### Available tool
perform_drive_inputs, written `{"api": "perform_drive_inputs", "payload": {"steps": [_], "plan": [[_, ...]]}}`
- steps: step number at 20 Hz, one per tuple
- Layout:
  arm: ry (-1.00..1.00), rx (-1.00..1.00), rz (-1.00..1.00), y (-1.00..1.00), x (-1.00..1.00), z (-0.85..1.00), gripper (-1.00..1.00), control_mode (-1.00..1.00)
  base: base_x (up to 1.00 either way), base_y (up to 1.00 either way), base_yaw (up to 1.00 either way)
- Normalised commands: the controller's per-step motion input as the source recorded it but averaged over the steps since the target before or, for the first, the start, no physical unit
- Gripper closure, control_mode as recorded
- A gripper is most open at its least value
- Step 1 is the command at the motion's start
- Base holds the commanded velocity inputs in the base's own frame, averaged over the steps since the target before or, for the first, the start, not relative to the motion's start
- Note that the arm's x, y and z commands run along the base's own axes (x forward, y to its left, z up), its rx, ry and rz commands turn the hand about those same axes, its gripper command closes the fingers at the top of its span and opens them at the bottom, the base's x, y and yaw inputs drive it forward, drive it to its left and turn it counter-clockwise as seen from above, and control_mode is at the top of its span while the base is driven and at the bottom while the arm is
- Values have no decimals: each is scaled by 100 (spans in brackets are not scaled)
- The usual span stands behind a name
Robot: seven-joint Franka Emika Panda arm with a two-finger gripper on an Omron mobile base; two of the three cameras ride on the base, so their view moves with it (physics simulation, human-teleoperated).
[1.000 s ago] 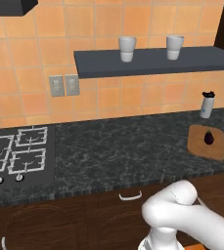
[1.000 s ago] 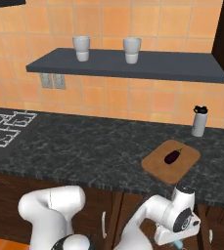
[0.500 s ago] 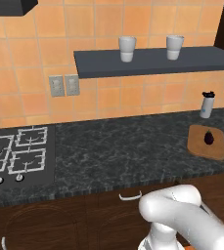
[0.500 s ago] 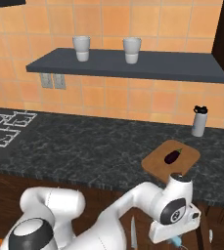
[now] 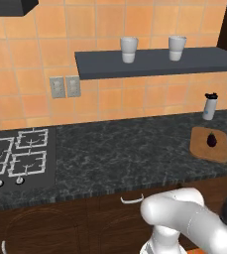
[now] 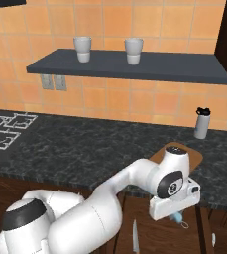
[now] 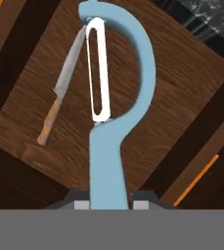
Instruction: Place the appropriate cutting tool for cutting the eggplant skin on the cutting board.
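My gripper [image 7: 109, 205] is shut on the handle of a light blue peeler [image 7: 108, 146] with a white blade. In the right base view the gripper [image 6: 176, 217] hangs below the counter's front edge, the peeler [image 6: 180, 222] poking out under it. Under it a knife [image 7: 60, 95] with a wooden handle lies in an open wooden drawer [image 7: 147, 132]. The light-brown cutting board [image 5: 210, 144] lies on the dark counter at the right, with the small dark eggplant [image 5: 211, 140] on it. From the right side my hand hides most of the board [image 6: 196, 157] and the eggplant.
A white bottle [image 5: 209, 106] stands behind the board by the tiled wall. A dark shelf [image 5: 154, 60] above holds two cups. The stove [image 5: 16, 156] is at the far left of the counter. The knife [image 6: 134, 237] lies low in the drawer.
My hand has risen from the drawer with the peeler, up to about the counter's front edge. The knife stays in the drawer; board and eggplant have not moved.
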Motion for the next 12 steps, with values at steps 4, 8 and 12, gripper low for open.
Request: {"api": "perform_drive_inputs", "payload": {"steps": [4,8,12], "plan": [[0,7,2,-18,100,5,100,-100,0,0,0],[-5,13,8,-20,98,0,100,-100,0,0,0],[-4,15,11,-17,100,0,100,-100,0,0,0]]}}
